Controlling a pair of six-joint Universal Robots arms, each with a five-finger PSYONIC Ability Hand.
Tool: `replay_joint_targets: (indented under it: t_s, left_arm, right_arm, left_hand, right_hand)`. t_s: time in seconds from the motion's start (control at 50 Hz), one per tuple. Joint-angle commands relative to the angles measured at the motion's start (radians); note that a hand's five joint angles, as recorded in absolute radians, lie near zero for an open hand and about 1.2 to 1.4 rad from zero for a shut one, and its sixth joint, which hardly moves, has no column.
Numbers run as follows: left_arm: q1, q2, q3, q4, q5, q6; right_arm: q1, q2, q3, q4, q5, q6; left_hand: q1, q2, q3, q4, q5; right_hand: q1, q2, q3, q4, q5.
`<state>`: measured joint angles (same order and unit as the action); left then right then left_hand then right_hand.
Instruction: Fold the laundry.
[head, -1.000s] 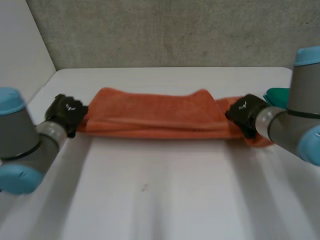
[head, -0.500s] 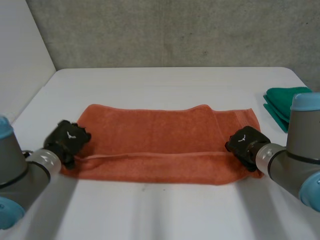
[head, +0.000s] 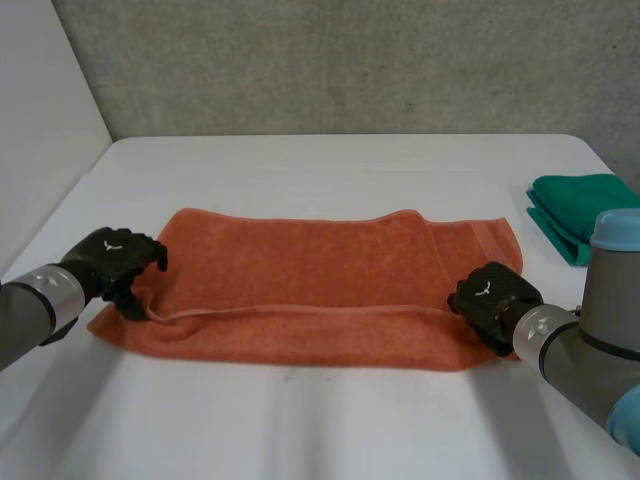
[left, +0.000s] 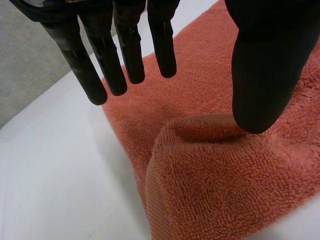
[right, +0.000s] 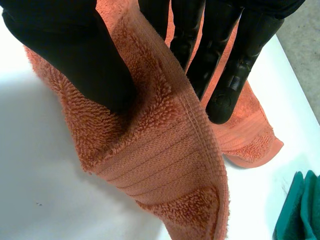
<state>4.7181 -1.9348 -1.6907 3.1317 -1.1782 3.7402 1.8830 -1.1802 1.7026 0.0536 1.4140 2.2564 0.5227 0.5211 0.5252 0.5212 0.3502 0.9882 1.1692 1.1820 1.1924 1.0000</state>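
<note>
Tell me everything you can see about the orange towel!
The orange towel looks fluffy, like terry cloth, with a flat woven band near its end. It lies on the white table, folded lengthwise. The left robot hand is open over its left end, thumb tip at a raised fold. The right robot hand pinches the right end's edge between thumb and fingers.

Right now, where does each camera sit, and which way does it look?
Head view: behind, between the arms, looking down at the orange towel on the table; left hand and right hand show.
Left wrist view: along the left hand's open fingers to a towel corner.
Right wrist view: along the right hand pinching the towel's end.
Head and right wrist share the green cloth.
</note>
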Motion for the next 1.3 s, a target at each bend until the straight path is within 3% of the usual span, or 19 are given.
replay_joint_targets:
  t_s: [0.02,0.34,0.58,0.76,0.84,0.94,1.06,1.08,1.12,1.3]
  left_arm:
    - [0.007,-0.093,0.075,-0.002,0.005,0.007]
    - [0.003,-0.131,0.105,-0.008,0.006,0.021]
    - [0.007,-0.131,0.091,-0.073,0.003,0.202]
    - [0.007,-0.133,0.091,-0.091,0.005,0.23]
    - [0.005,-0.135,0.091,-0.091,0.003,0.231]
    - [-0.004,-0.131,0.088,-0.091,-0.008,0.23]
    - [-0.007,-0.061,0.057,-0.091,-0.008,0.213]
    - [-0.009,-0.02,0.04,-0.088,-0.008,0.211]
    - [-0.01,0.019,0.017,-0.084,-0.006,0.208]
    - [-0.032,0.177,-0.084,-0.029,0.002,0.144]
  right_arm:
    - [0.001,0.002,0.008,-0.001,-0.004,0.0]
    - [-0.002,0.002,0.008,-0.003,-0.007,0.0]
    - [-0.002,0.002,0.006,-0.009,-0.007,0.0]
    - [-0.004,0.002,0.006,-0.009,-0.007,0.0]
    - [-0.002,0.002,0.006,-0.009,-0.007,0.0]
    - [-0.004,0.002,0.006,-0.006,-0.01,0.002]
    - [-0.024,-0.015,0.005,0.041,-0.01,0.058]
    - [-0.044,-0.03,-0.003,0.087,-0.016,0.101]
    - [-0.073,-0.047,-0.012,0.133,-0.035,0.147]
    - [-0.277,-0.153,-0.005,0.177,-0.254,0.392]
  left_hand:
    - [0.081,0.083,0.079,0.083,0.079]
    - [0.131,0.133,0.129,0.133,0.129]
    - [0.163,0.165,0.161,0.165,0.161]
    - [0.207,0.209,0.205,0.209,0.205]
    - [0.38,0.382,0.378,0.382,0.378]
    - [0.873,0.874,0.87,0.874,0.871]
    - [0.874,0.875,0.871,0.875,0.872]
    - [0.874,0.875,0.871,0.875,0.872]
    - [0.874,0.875,0.871,0.875,0.872]
    - [0.874,0.875,0.871,0.875,0.872]
  right_hand:
    - [0.408,0.227,0.214,0.204,0.222]
    - [0.408,0.227,0.214,0.204,0.222]
    - [0.408,0.227,0.214,0.204,0.222]
    - [0.408,0.227,0.214,0.204,0.222]
    - [0.408,0.227,0.214,0.204,0.222]
    - [0.408,0.227,0.214,0.204,0.222]
    - [0.408,0.227,0.214,0.204,0.222]
    - [0.066,-0.115,-0.128,-0.138,-0.12]
    - [-0.189,-0.37,-0.383,-0.393,-0.375]
    - [-0.398,-0.579,-0.592,-0.602,-0.585]
